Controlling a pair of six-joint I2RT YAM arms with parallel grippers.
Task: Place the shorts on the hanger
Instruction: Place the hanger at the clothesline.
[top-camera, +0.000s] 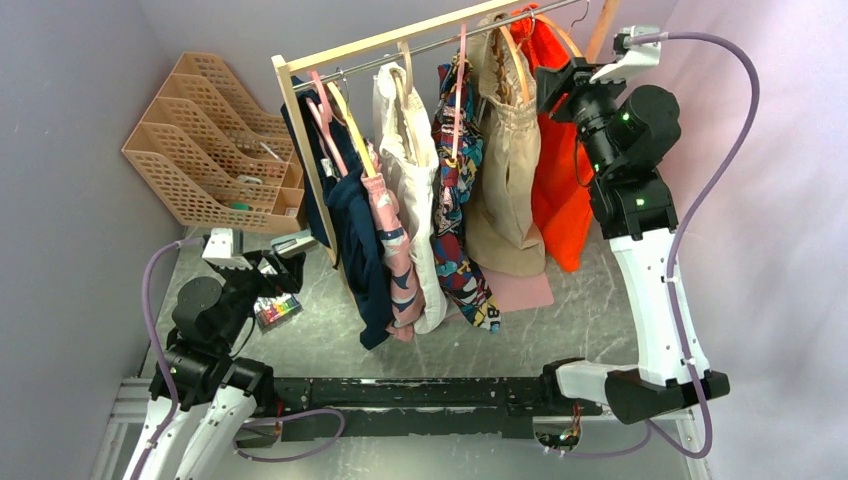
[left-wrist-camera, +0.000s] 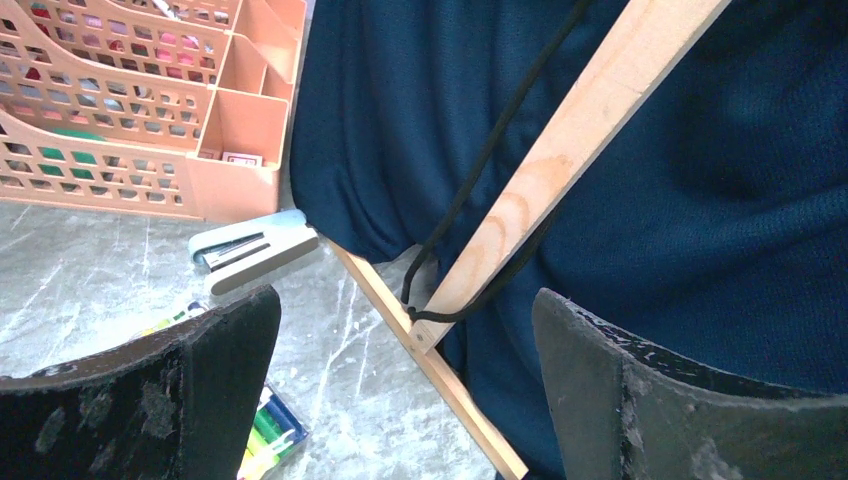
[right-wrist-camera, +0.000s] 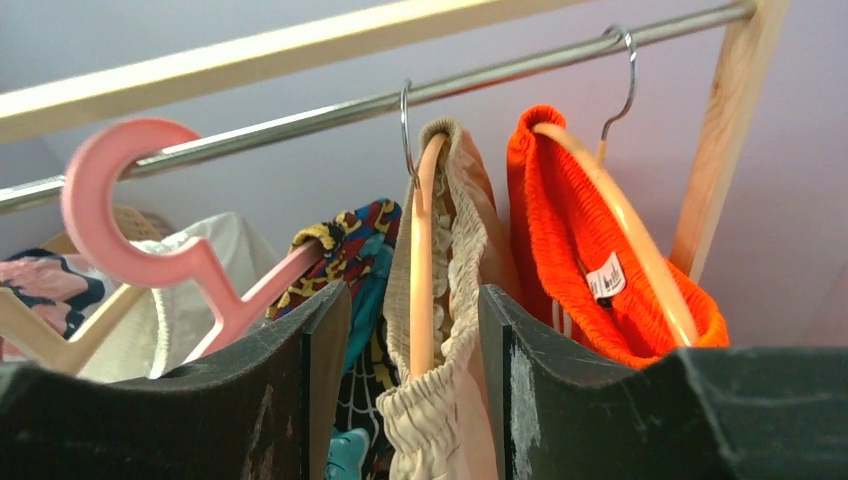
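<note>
Left gripper (left-wrist-camera: 405, 296) low by the rack post (left-wrist-camera: 560, 170), jaws wide apart, nothing between. Right gripper (right-wrist-camera: 412, 295) up high, jaws parted just short of the shorts (right-wrist-camera: 458, 250). Shorts sit on the hanger (right-wrist-camera: 422, 260), hooked on the rail (right-wrist-camera: 250, 120), beside the orange shorts (right-wrist-camera: 560, 230).

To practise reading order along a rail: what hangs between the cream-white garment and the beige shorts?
A multicoloured patterned garment on a pink hanger hangs between the cream-white garment and the shorts; the top view shows it.
</note>
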